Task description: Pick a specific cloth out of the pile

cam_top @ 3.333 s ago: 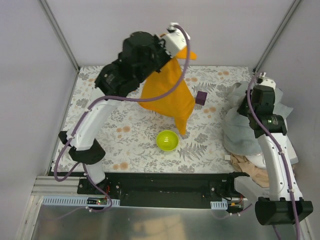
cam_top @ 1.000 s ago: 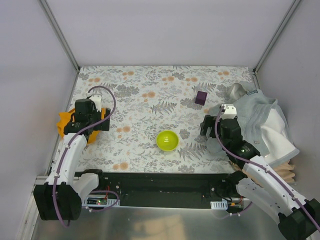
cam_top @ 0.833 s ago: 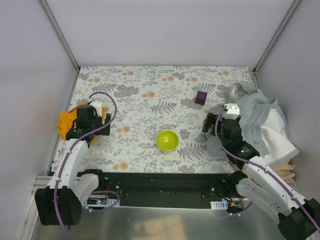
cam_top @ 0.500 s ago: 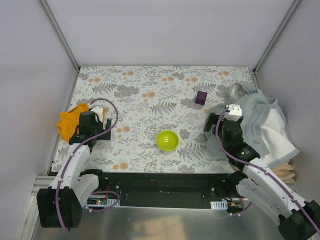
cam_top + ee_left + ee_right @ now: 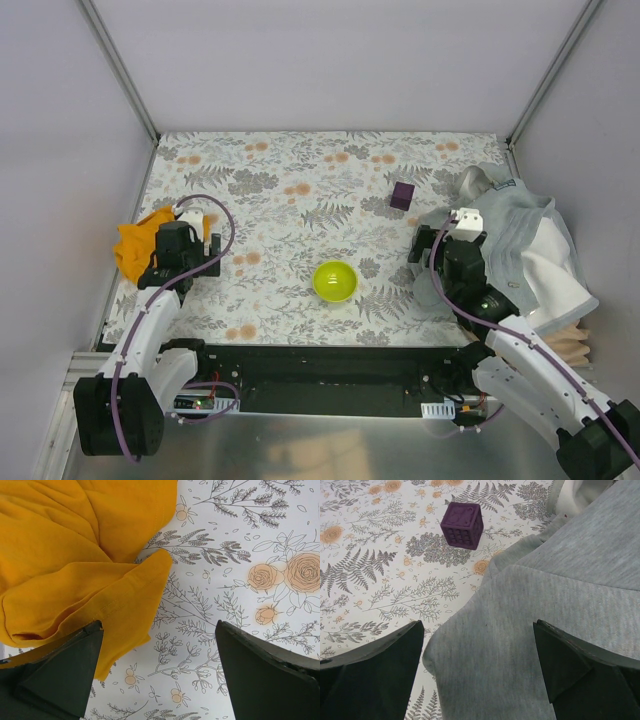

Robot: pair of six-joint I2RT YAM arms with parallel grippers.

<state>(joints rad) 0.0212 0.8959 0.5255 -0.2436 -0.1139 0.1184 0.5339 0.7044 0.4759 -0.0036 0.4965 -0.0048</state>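
**Left to right.** The small, crumpled orange-yellow cloth (image 5: 138, 245) lies on the floral-patterned table (image 5: 290, 170) at its left edge, well apart from the grey-and-white fabric pile (image 5: 525, 245) at the right. The left jaws are spread and empty, one finger at the cloth's hem, so a straight lift should avoid snagging it. Open room lies toward the centre, around the lime-green bowl (image 5: 335, 281). The right jaws are spread and empty over the pile's grey fold.

The cloth (image 5: 60, 540) overruns the left wrist view's edges.

No readable text, label or number anywhere.
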